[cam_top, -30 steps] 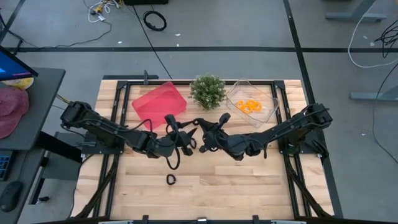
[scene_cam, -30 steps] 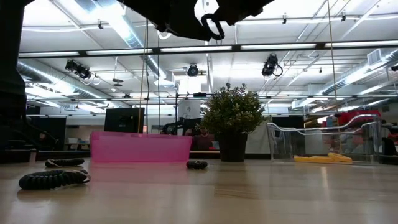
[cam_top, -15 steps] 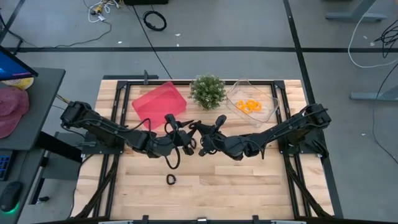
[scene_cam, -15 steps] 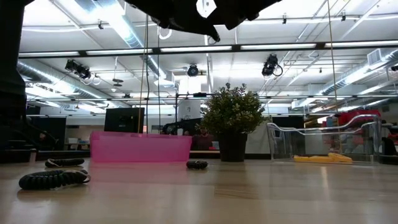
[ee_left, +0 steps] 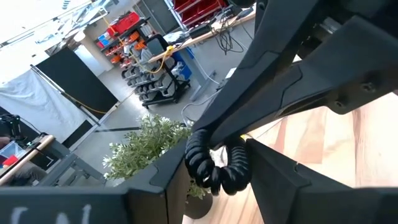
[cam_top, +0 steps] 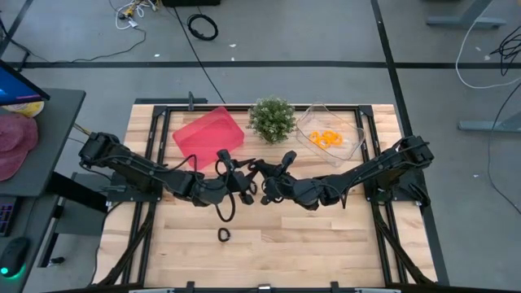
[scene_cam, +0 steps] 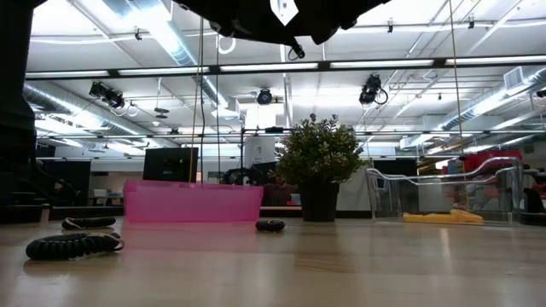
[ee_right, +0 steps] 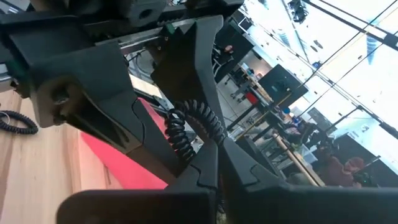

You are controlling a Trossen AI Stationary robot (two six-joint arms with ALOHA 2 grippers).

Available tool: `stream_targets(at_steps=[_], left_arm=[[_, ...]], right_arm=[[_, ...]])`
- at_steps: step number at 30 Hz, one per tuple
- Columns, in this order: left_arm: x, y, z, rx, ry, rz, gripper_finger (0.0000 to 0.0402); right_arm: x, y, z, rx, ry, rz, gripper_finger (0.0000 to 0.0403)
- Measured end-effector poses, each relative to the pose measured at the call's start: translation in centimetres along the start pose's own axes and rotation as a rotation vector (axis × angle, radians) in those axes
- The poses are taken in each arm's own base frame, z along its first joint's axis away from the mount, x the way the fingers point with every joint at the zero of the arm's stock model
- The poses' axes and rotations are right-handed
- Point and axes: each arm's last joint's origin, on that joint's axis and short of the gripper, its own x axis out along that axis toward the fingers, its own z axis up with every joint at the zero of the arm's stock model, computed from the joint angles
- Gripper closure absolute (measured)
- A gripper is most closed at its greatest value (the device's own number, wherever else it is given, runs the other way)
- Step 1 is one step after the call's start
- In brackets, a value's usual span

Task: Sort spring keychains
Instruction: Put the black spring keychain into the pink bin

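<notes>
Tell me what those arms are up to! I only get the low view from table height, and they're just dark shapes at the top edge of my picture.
Observer: From above, the left gripper and the right gripper meet tip to tip over mid-table, just in front of the pink bin and the plant.
Operator: Is anything between them?
Observer: Yes. The left wrist view shows a black keychain sitting between the left gripper's fingers.
Operator: And the right one?
Observer: Its own wrist view shows its fingers shut, apparently pinching the same coil.
</notes>
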Motion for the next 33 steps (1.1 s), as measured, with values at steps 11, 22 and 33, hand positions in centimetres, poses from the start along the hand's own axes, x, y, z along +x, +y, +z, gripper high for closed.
stream_targets(at_steps=[11,22,33], left_arm=[[-0.13,-0.09,-0.02,0.024,0.001,-0.004,0.0377],[-0.13,-0.04,0.01,0.014,0.003,0.013,0.0356],[-0.18,-0.02,0.05,-0.006,0.001,0.012,0.0225]], right_arm=[[-0.02,0.00,-0.08,-0.031,0.015,-0.008,0.0402],[-0.02,-0.05,-0.23,-0.053,0.051,-0.040,0.0403],[-0.03,-0.06,-0.30,-0.072,0.062,-0.050,0.0403]])
